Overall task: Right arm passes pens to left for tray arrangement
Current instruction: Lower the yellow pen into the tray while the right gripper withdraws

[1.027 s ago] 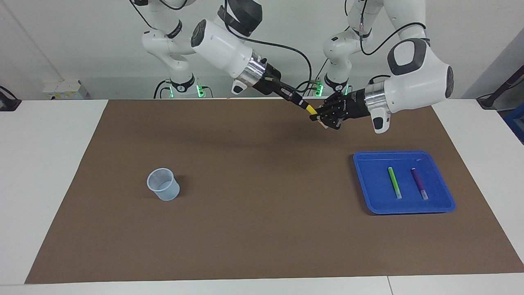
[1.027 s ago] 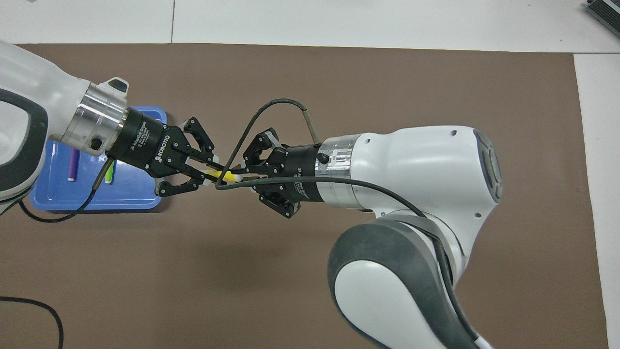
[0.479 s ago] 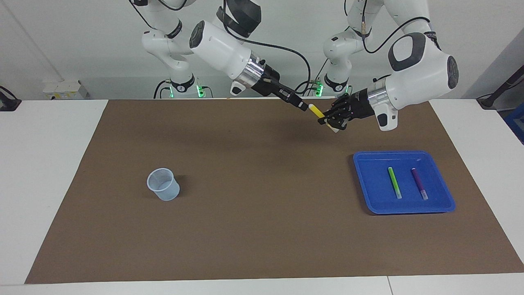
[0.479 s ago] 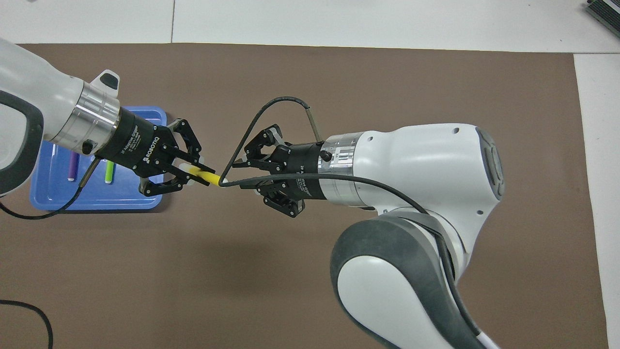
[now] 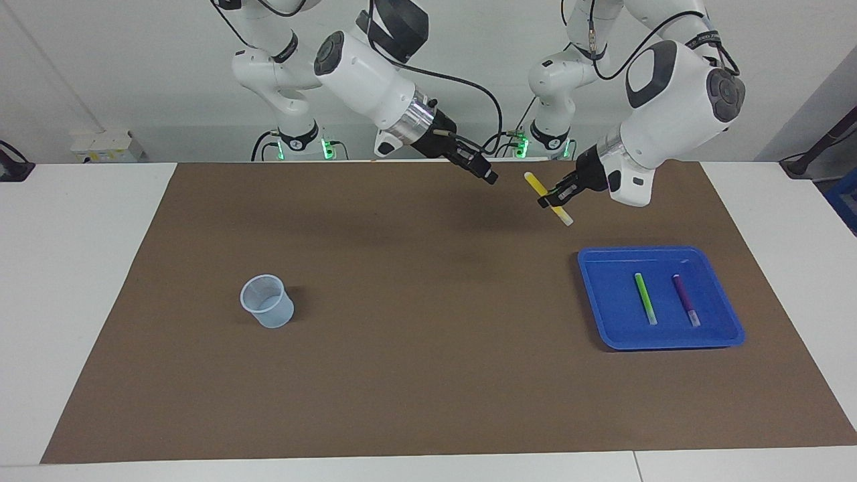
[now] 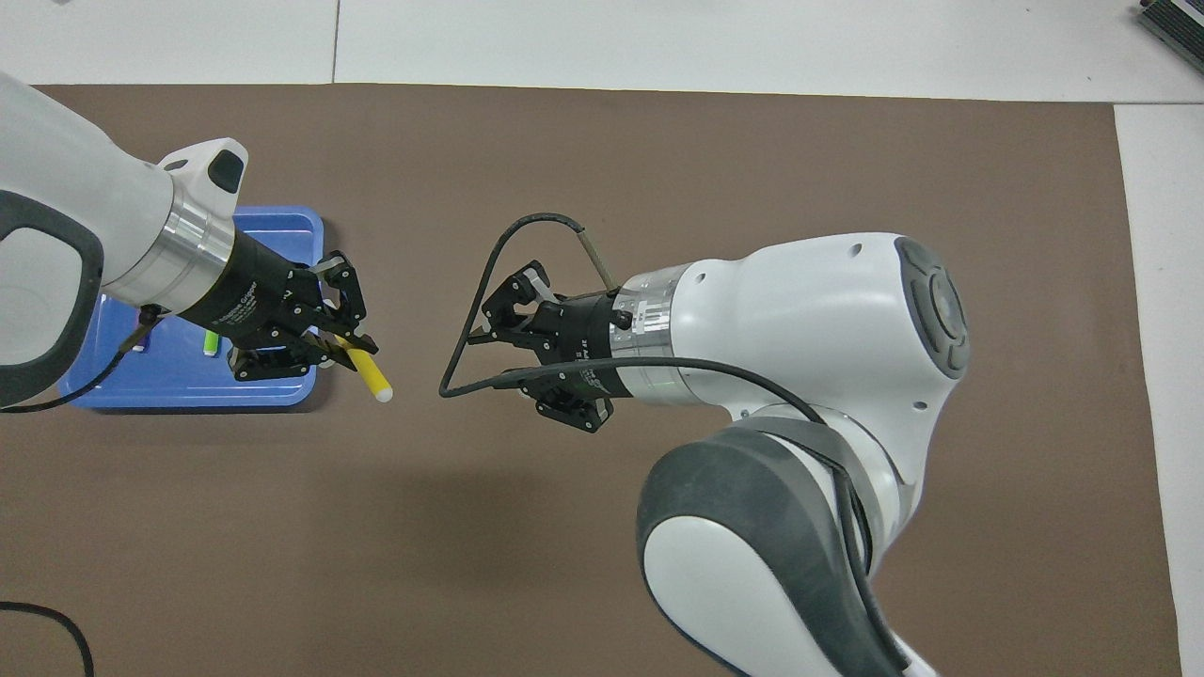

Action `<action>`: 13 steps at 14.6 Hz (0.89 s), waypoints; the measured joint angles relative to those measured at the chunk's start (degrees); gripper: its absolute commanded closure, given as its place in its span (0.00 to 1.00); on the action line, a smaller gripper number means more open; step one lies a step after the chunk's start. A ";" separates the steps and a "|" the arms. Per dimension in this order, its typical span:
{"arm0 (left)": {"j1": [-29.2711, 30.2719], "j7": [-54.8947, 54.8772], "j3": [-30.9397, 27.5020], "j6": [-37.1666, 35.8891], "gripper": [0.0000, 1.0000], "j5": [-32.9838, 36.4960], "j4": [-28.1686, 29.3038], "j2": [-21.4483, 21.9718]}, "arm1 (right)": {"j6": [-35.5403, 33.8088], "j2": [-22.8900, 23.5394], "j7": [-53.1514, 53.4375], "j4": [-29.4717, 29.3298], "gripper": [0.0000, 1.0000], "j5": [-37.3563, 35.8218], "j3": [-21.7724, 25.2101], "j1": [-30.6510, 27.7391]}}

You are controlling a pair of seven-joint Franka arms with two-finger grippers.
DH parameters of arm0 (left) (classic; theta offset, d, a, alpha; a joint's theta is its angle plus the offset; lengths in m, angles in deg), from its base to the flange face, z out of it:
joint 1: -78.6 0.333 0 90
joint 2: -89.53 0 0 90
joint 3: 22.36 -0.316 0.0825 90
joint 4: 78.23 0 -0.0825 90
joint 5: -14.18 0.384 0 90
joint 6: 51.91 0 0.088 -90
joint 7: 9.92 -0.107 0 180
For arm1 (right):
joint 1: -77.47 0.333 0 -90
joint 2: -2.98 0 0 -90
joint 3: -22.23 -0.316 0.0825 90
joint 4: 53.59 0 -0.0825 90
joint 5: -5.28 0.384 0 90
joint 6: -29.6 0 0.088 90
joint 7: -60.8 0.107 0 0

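Brown matting (image 5: pixel 402 335) spans the table; left gripper (image 5: pixel 550 199) clamps the yellow pen (image 5: pixel 548 198) above it, near the tray (image 5: pixel 669 255) — an off-centre grip might let it swing or land across the green pen (image 5: pixel 645 298). Right gripper (image 5: pixel 487 176), empty, fingers parted, hangs nearby.

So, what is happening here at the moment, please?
The left gripper holds the yellow pen in the air over the mat, near the blue tray. The right gripper holds nothing and hangs apart from the pen, over the mat. The green pen and the purple pen already lie side by side in the tray. A small cup stands toward the right arm's end of the table.
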 measured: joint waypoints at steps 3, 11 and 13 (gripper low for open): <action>0.00 -9.20 0.01 1.00 1.00 6.47 1.40 0.58 | -5.48 -0.93 -6.59 -0.45 0.56 -2.94 0.22 -1.85; 0.54 -34.22 -0.38 21.27 1.00 17.01 13.35 5.20 | -23.86 -6.21 -24.52 -1.43 0.53 -15.51 0.44 -10.03; 1.70 -41.44 -0.45 26.18 1.00 17.47 15.66 5.44 | -25.62 -7.02 -26.54 -1.42 0.50 -18.22 0.56 -10.47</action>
